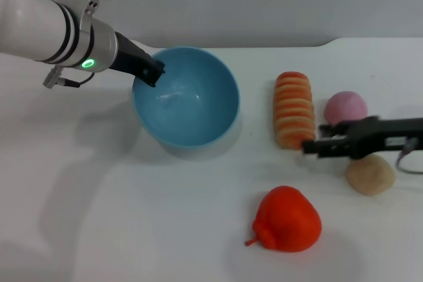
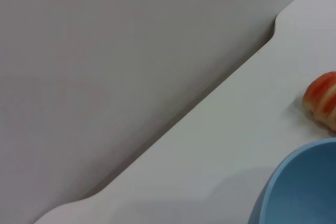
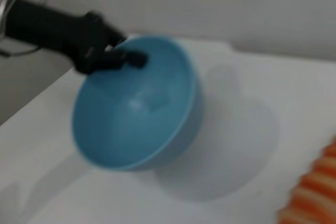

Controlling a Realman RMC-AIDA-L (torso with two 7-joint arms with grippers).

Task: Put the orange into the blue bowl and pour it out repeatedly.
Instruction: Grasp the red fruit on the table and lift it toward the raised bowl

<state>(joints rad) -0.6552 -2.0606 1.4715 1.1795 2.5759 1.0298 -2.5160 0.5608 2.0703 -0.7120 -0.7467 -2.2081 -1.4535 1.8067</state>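
The blue bowl [image 1: 187, 97] is empty and tilted, its opening facing the front, held a little above the table. My left gripper [image 1: 151, 72] is shut on its far-left rim; the right wrist view shows the gripper [image 3: 113, 56] and the bowl [image 3: 136, 103] too. A part of the bowl's rim [image 2: 299, 187] shows in the left wrist view. The orange [image 1: 287, 220] lies on the table at the front, right of the bowl and apart from it. My right gripper [image 1: 316, 137] is open and empty, next to the striped loaf, behind the orange.
An orange-and-cream striped loaf [image 1: 294, 109] lies right of the bowl. A pink ball [image 1: 346, 107] and a tan bun [image 1: 370, 175] lie at the far right, by my right arm. The table's back edge [image 2: 173, 129] meets a grey wall.
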